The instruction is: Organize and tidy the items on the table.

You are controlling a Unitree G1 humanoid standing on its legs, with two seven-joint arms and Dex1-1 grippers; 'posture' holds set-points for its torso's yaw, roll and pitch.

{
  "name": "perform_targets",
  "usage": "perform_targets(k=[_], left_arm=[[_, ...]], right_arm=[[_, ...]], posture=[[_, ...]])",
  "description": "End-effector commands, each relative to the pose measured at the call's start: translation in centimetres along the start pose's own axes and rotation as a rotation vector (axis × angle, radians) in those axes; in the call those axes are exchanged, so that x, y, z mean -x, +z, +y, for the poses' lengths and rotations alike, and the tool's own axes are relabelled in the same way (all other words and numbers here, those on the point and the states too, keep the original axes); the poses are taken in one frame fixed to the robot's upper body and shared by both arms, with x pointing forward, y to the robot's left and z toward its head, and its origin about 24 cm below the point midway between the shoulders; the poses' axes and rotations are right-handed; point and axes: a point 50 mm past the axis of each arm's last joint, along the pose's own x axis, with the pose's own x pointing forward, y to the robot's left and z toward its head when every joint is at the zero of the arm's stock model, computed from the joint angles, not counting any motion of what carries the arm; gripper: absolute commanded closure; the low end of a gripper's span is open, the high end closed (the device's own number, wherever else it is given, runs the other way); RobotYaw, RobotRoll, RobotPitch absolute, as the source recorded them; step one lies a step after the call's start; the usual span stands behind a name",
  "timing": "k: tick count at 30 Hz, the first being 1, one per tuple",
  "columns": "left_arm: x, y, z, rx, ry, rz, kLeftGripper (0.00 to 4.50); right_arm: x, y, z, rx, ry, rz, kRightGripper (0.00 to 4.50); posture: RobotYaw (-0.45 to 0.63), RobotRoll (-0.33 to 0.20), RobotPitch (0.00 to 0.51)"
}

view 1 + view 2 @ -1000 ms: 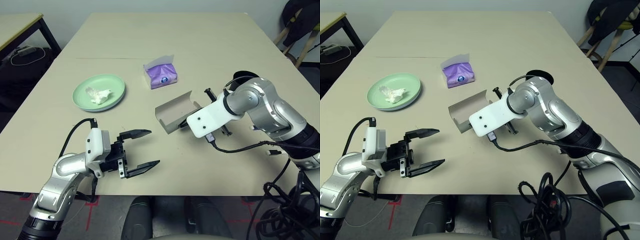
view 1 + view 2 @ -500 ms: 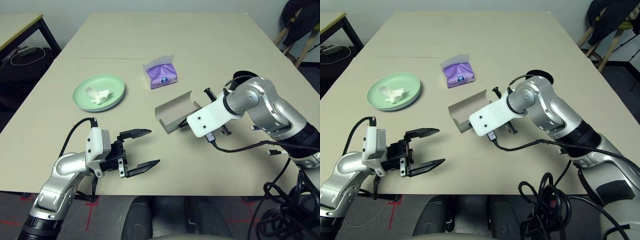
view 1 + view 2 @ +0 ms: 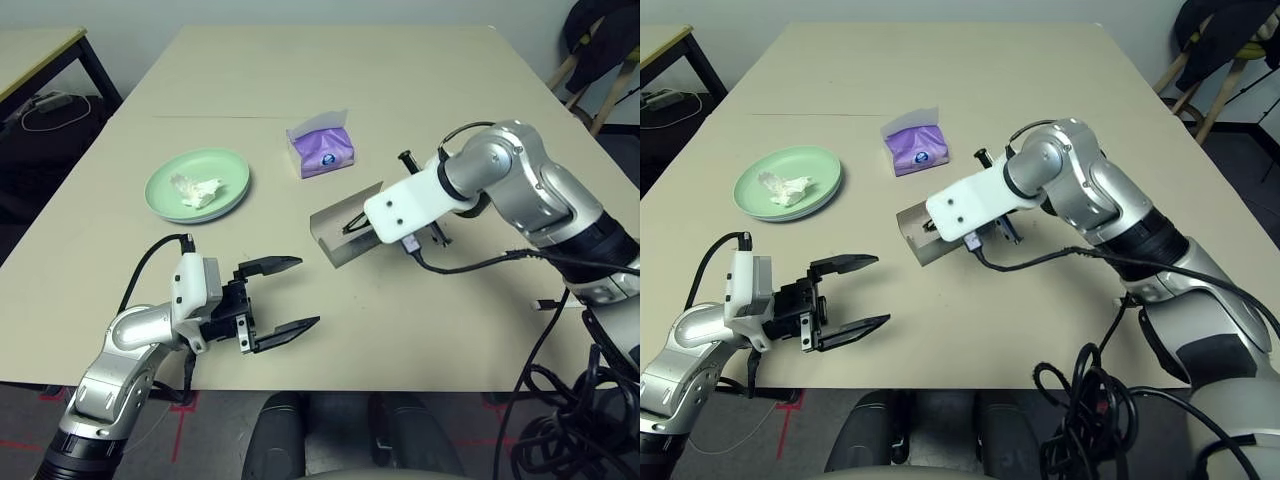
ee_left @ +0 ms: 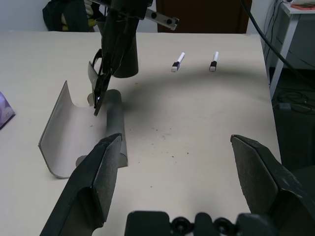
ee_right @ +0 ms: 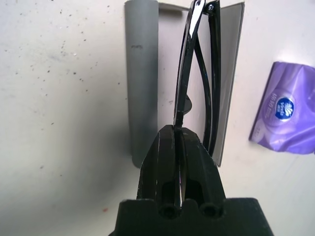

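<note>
My right gripper is shut on the folded black sunglasses and holds them on edge just over the open grey glasses case, whose lid stands up. A pale green plate with crumpled white tissue sits at the left of the table. Near the front edge, my left gripper hovers open and holds nothing. In the left wrist view a black cup stands behind the case, with two white marker pens beside it.
A purple tissue pack lies behind the case, at mid table. A side table stands at the far left and a chair at the far right. Cables hang off the right front edge.
My right arm has swung left and forward, carrying the sunglasses from beside the case to over its open tray. The left arm has not moved.
</note>
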Motion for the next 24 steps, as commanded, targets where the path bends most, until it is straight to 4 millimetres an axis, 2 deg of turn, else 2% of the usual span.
perform_targets(k=[1,24], left_arm=[[-0.1,0.3,-0.3,-0.011,-0.012,0.007,0.0],[-0.2,0.5,-0.7,-0.01,0.024,0.005,0.0]], right_arm=[[0.1,0.0,-0.6,0.022,0.015,-0.013,4.49],[-1.2,-0.6,-2.8,0.106,0.119,-0.047,4.49]], posture=[[0.17,0.0,0.099],[0.22,0.0,0.112]])
